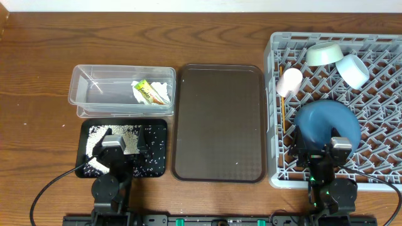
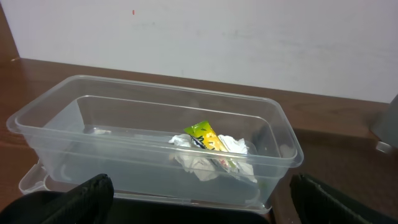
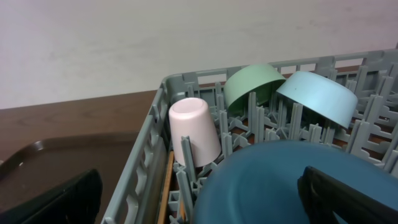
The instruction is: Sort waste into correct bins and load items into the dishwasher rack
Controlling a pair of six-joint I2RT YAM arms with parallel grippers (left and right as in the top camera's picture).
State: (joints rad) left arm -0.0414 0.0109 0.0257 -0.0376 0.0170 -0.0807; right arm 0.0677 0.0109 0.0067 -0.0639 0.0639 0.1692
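The wooden surface [image 1: 38,75] carries everything, and the biggest thing on it is the light-grey dishwasher rack [image 1: 333,36], over on the right. Beside it in the middle lies the brown serving tray [image 1: 220,122] with nothing on it. To the left sits the clear tub [image 1: 100,88], and just in front of that is the shallow black tray [image 1: 157,164].

The big blue plate [image 1: 326,122] rests in the near left part of the rack. The right hand [image 1: 321,147] hangs over its near edge, fingers [image 3: 348,196] spread wide and holding nothing. The left hand [image 1: 122,141] hovers over the black tray. Its fingers [image 2: 68,202] are also wide apart and empty, and its camera looks into the tub.

At the rack's far side the pale mint bowl [image 1: 325,54] and the small light-blue bowl [image 1: 353,70] stand tilted on edge among the pegs, side by side. The pink-white cup [image 1: 289,81] leans bottom-up near the rack's left wall, in front of the mint bowl. The wooden chopsticks [image 1: 283,116] lie along that same wall, just beside the plate.

In the right end of the tub sits the crumpled white tissue [image 2: 199,163], with the yellow-green snack wrapper [image 2: 208,140] lying on top of it. The rice grains [image 1: 119,132] are scattered across the black tray.
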